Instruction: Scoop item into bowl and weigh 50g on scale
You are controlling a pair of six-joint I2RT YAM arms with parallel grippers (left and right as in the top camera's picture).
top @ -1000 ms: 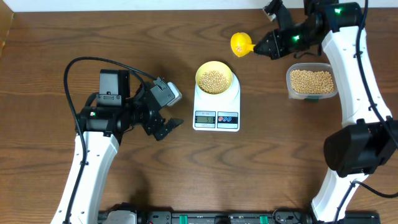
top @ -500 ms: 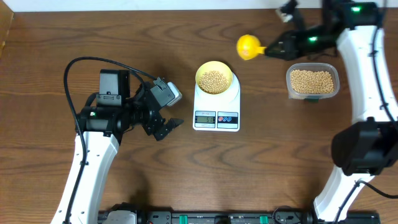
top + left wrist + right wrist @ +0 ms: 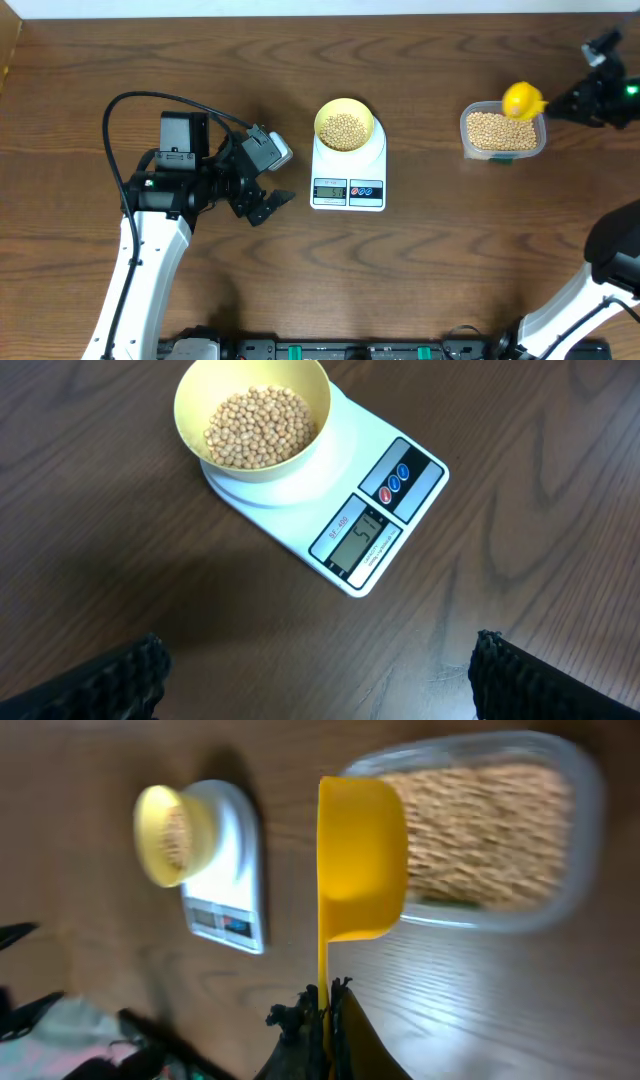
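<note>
- Right gripper (image 3: 325, 998): jaws pinched tight on the thin handle of the yellow scoop (image 3: 360, 860). The cup is seen from its back in the wrist view, so its contents cannot be told.
- Scoop: rigid, light plastic. It is best held far back on the handle, as it is now, and kept level, since any load would spill at a slight tilt.
- Clear tub (image 3: 503, 154): located directly beneath the scoop cup, which hangs over its far right corner. It is filled with loose beans (image 3: 498, 130).
- Beans: small, hard, smooth and free-rolling. They are judged too small to pinch and are to be handled only in bulk by scoop.
- Bowl (image 3: 265, 472): pale yellow and light, likely to slide if nudged. It is seated on the platform of the scale (image 3: 300, 510), well apart from the right gripper, across the table (image 3: 430, 250). A mound of beans lies inside.
- Scale display (image 3: 358, 540): lit, but the digits cannot be read with confidence.
- Left gripper (image 3: 315, 685): fingers spread wide, nothing held. It is parked near the scale's display end, apart from it.
</note>
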